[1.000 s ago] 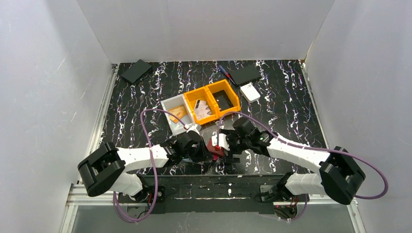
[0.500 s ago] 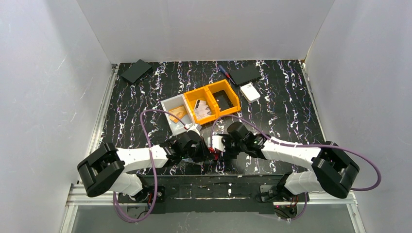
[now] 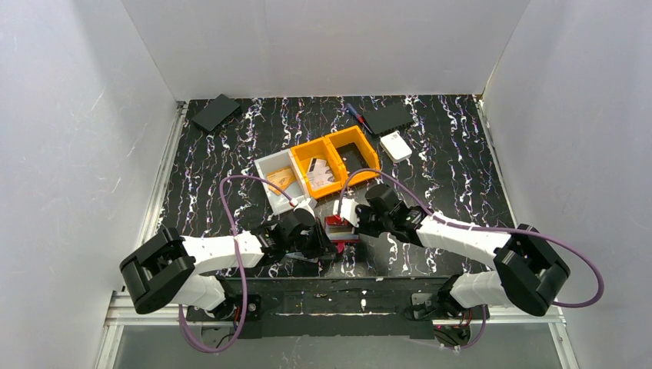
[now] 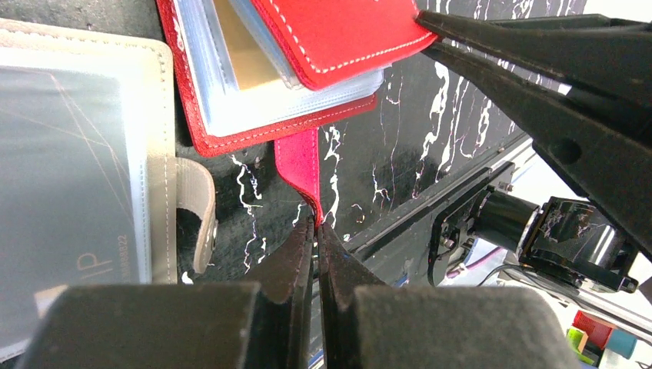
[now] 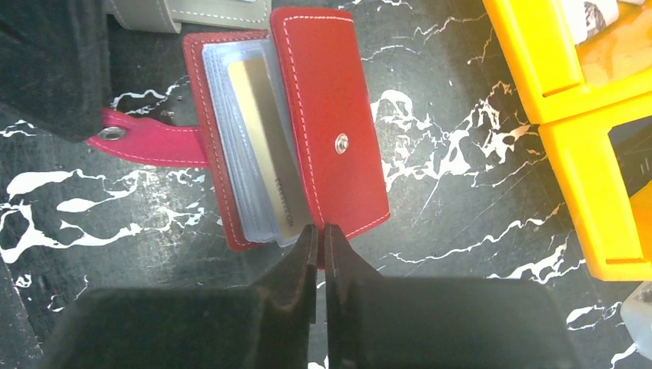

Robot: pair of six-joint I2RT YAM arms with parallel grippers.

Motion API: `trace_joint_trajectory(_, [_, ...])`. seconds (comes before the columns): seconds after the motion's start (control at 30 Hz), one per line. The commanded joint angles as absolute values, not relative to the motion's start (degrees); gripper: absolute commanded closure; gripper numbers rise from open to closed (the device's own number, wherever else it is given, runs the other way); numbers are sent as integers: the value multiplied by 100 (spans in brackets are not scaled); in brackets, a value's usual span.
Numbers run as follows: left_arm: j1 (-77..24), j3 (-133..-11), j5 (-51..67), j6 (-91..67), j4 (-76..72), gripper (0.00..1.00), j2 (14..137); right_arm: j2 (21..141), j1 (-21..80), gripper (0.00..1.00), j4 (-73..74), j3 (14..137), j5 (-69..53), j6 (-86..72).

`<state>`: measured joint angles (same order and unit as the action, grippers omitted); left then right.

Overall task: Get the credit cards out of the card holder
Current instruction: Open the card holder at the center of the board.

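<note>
The red card holder [image 3: 338, 228] lies near the table's front edge between both arms, partly opened like a book. Clear sleeves show inside it, and a tan credit card [image 5: 265, 146] sits in one sleeve; the same card [image 4: 238, 54] shows in the left wrist view. My left gripper [image 4: 315, 223] is shut on the holder's pink snap strap [image 4: 304, 165]. My right gripper [image 5: 319, 231] is shut on the near edge of the red front cover [image 5: 330, 115], which bears a metal snap. In the top view the left gripper [image 3: 329, 244] and right gripper [image 3: 352, 223] flank the holder.
A beige card wallet [image 4: 77, 154] with a clear window lies right beside the red holder. Behind stand two joined orange bins [image 3: 336, 160] and a white bin [image 3: 278, 181] with cards inside. Two black flat items [image 3: 215, 112] [image 3: 387, 118], a white box [image 3: 396, 145] and a pen [image 3: 355, 114] lie at the back.
The right gripper moved slightly toward the back and shut from wide open onto the cover's edge. The left gripper kept its hold on the strap; the holder shifted slightly away from the front edge.
</note>
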<state>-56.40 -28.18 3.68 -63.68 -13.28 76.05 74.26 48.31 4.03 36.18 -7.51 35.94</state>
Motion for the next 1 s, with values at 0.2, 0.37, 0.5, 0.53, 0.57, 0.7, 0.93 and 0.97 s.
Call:
trace_joint_trajectory(0.2, [-5630,-2678,492,-6153,-1248,100,7211,7554,4263,99,304,4026,-623,2894])
trace_joint_trajectory(0.37, [-5580,-2667,549,-5855,-1239,100,6981,7309,3769,99,816,4133,-1079,2771])
trace_joint_trajectory(0.5, [-5461,-2747,639,-5482,-1186,100,6739,7080,3405,99,1391,4196,-1156,2916])
trace_joint_trajectory(0.53, [-5418,-2777,653,-5401,-1167,100,6693,7087,3386,99,1569,4227,-1063,3012])
trace_joint_trajectory(0.57, [-5369,-2816,677,-5318,-1157,100,6654,7098,3380,99,1777,4243,-923,3093])
trace_joint_trajectory(0.7, [-5178,-3247,931,-4945,-1126,100,6771,7075,3372,99,2076,4148,-96,3184])
trace_joint_trajectory(0.93, [-4991,-4919,2008,-4464,-1077,100,8174,7370,3317,99,2341,4113,45,3125])
trace_joint_trajectory(0.97, [-4966,-5197,2201,-4408,-1043,100,8440,7466,3246,93,2426,4192,-173,3032])
